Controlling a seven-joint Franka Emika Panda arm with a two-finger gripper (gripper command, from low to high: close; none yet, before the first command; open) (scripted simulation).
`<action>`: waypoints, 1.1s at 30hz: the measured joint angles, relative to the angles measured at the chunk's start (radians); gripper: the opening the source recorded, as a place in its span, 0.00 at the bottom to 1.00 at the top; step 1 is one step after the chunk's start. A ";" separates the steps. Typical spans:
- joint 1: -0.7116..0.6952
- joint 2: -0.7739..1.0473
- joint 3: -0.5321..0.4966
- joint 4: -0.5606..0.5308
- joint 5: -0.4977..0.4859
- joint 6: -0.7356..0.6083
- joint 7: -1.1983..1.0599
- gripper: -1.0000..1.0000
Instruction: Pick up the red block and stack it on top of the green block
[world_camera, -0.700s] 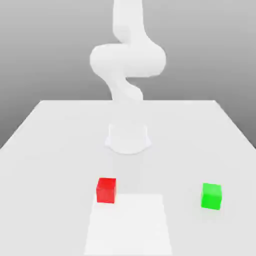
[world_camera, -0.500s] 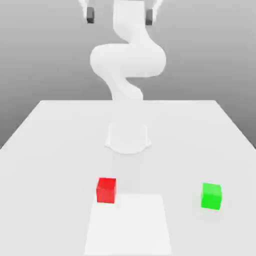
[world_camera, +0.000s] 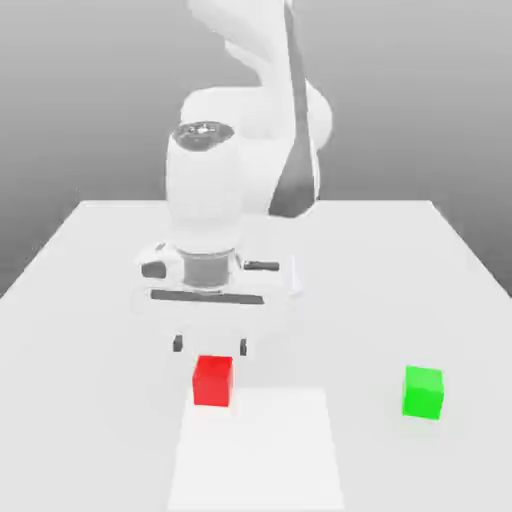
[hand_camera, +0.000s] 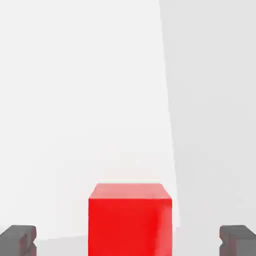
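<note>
Arm: the white Panda arm (world_camera: 215, 190) bends down over the counter, its hand pointing downward just behind the red block in the exterior view.
Tool: the tool (world_camera: 209, 345) hangs low above the counter, spread wide with nothing between its fingers; the two dark fingertips (world_camera: 178, 344) stand apart, a gap wider than the block between them. In the hand view the tips (hand_camera: 18, 239) sit at either side of the block, clear of its faces.
Tool height: the fingertips are at about the level of the block's top edge in the exterior view and on its far side; whether they reach lower than the top I cannot tell.
Red block: the red block (world_camera: 213, 380) (hand_camera: 130, 219) rests flat on the counter, near the front and toward the exterior view's left, just beside the far left corner of a paler square patch.
Green block: the green block (world_camera: 423, 391) rests on the counter toward the exterior view's right, well apart from the red block and at about the same depth; nothing lies on top of it.
Counter: the counter (world_camera: 90, 300) is plain light grey, with the paler patch (world_camera: 257, 450) at the near middle, between the two blocks.
Contact: the tool touches neither block; both cubes stand square and upright.
</note>
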 joint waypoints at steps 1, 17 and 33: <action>0.001 0.034 0.003 0.003 0.015 0.029 -0.011 0.50; -0.052 0.020 0.052 0.000 -0.001 0.017 0.000 0.00; 0.201 -0.122 0.239 0.103 0.036 -0.223 -0.035 0.00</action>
